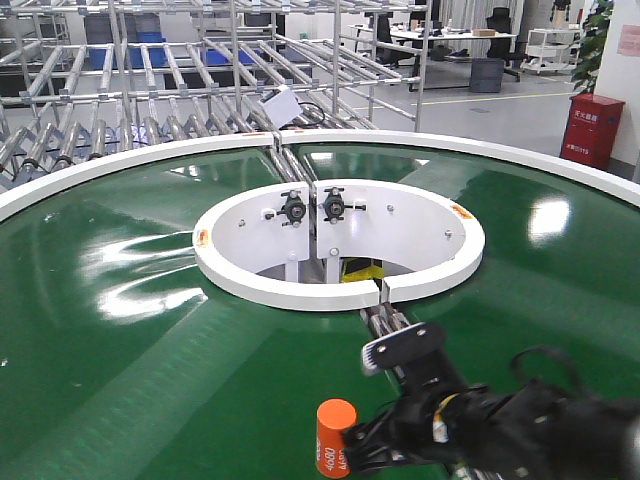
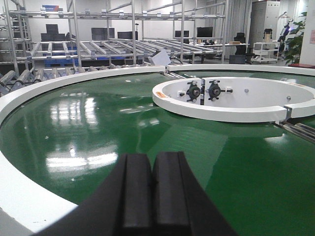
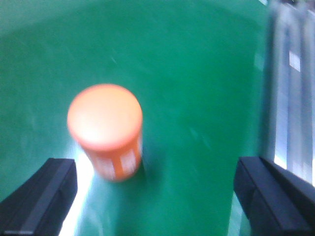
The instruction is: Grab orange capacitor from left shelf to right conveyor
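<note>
While the orange capacitor (image 1: 336, 437) stands upright on the right conveyor (image 1: 130, 330) at the lower middle of the front view, its long axis is vertical and its rounded top faces up, with white "4680" running down its side. Only one capacitor shows. Wide bare green belt lies to its left and above it, up to the white central ring (image 1: 330, 292); a metal roller seam (image 1: 385, 322) runs from that ring down toward the right gripper (image 3: 156, 189). Its jaws are spread wide (the right wrist view is blurred), the capacitor between them, nearer the left finger (image 3: 42, 196), not gripped. At the bottom of its wrist view, the left gripper (image 2: 152, 189) has jaws pressed together over bare belt near the white outer rim (image 2: 24, 201)
</note>
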